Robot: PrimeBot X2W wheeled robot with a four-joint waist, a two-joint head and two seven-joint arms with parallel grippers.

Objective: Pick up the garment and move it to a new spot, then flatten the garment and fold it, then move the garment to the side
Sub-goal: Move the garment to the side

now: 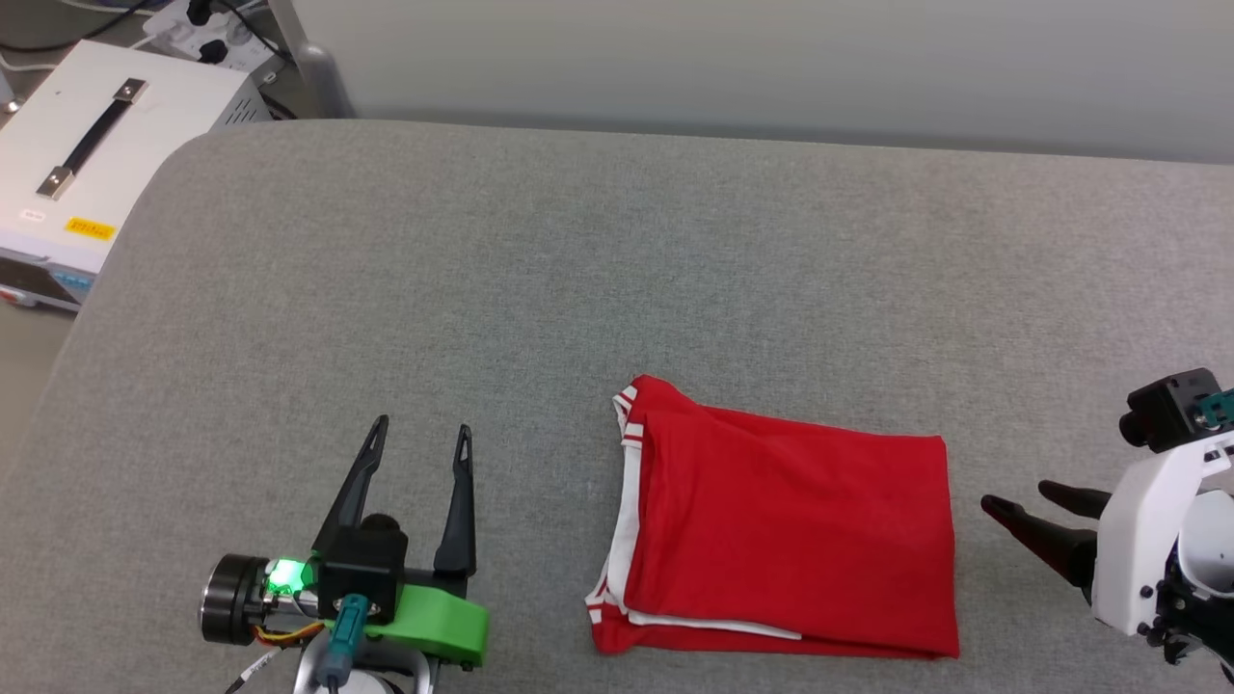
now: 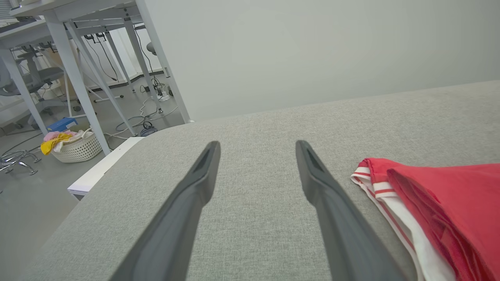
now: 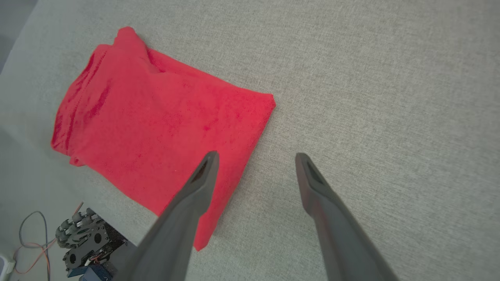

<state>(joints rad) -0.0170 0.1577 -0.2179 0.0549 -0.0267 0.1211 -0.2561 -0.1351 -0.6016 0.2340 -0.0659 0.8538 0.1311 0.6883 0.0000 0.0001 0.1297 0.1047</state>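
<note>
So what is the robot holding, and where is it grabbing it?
Nothing. The left gripper and right gripper are open and empty; the folded garment lies free between them.

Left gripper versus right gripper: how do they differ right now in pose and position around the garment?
The left gripper points straight ahead across the grey surface; the right gripper points sideways at the garment. The left gripper sits well clear of the garment's striped sleeve edge; the right gripper's tips are close to its plain red edge. Both are open and hold nothing.
</note>
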